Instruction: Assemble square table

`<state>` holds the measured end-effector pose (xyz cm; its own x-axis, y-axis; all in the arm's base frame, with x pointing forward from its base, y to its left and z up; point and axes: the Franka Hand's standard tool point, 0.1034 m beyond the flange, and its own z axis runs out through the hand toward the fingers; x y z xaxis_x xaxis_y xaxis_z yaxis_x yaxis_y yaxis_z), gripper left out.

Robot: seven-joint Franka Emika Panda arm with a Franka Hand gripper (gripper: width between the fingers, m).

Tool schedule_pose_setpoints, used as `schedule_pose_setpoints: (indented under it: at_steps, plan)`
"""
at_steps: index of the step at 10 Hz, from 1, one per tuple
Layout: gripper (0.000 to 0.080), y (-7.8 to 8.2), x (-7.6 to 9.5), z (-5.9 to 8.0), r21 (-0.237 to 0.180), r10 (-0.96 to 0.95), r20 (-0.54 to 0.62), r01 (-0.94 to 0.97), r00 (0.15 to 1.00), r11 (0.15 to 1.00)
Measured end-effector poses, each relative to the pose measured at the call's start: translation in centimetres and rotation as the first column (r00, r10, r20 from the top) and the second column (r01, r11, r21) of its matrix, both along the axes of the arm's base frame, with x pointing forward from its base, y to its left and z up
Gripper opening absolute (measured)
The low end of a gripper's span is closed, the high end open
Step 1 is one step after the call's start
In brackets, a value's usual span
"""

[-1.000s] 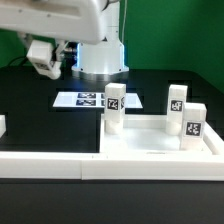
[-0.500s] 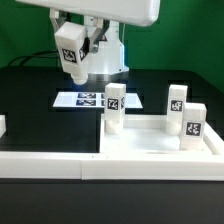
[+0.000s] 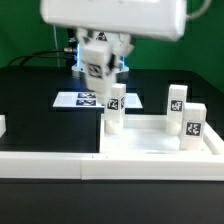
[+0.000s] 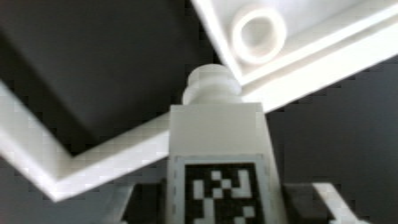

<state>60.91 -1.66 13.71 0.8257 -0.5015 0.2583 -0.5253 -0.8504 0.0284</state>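
The white square tabletop (image 3: 150, 143) lies on the table at the exterior view's right. Three short white tagged legs stand upright on it: one at its far left corner (image 3: 114, 108), two at the right (image 3: 177, 104) (image 3: 194, 122). My gripper (image 3: 96, 60) is shut on a fourth tagged leg (image 3: 95, 56) and holds it in the air, above and just behind the far left leg. In the wrist view the held leg (image 4: 221, 125) points out from the gripper (image 4: 228, 205), with a round corner socket (image 4: 262, 36) of the tabletop (image 4: 329, 55) beyond it.
The marker board (image 3: 84, 100) lies flat behind the tabletop. A long white rail (image 3: 45, 163) runs along the front and also shows in the wrist view (image 4: 71, 150). The arm's base (image 3: 100, 62) stands at the back.
My gripper, holding the leg, has moved from the exterior view's far left toward the right, closer to the tabletop's far left corner. The standing legs have not moved.
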Motion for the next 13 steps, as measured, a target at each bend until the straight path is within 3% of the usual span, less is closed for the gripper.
schedule_pose_setpoints:
  at_steps: [3,4,5,7,8,11,13]
  plan:
    - [0.0288,1.8,1.3,-2.1,-0.004,-0.098,0.085,0.098,0.992,0.995]
    - [0.0288,2.9,1.8,-3.4,-0.030,-0.174,0.110,0.178,0.979,0.984]
    - [0.0288,2.6,1.9,-3.1,-0.048,-0.125,0.106,0.131,0.986,0.990]
    - [0.0288,2.9,1.8,-3.5,-0.037,-0.163,0.113,0.169,0.980,0.985]
    - [0.0288,5.2,1.0,-5.2,-0.065,-0.203,0.129,0.212,0.971,0.975]
    - [0.0288,5.3,0.2,-5.1,-0.128,-0.187,0.143,0.205,0.972,0.970]
    - [0.0288,4.4,0.6,-4.1,-0.124,-0.174,0.149,0.193,0.973,0.973]
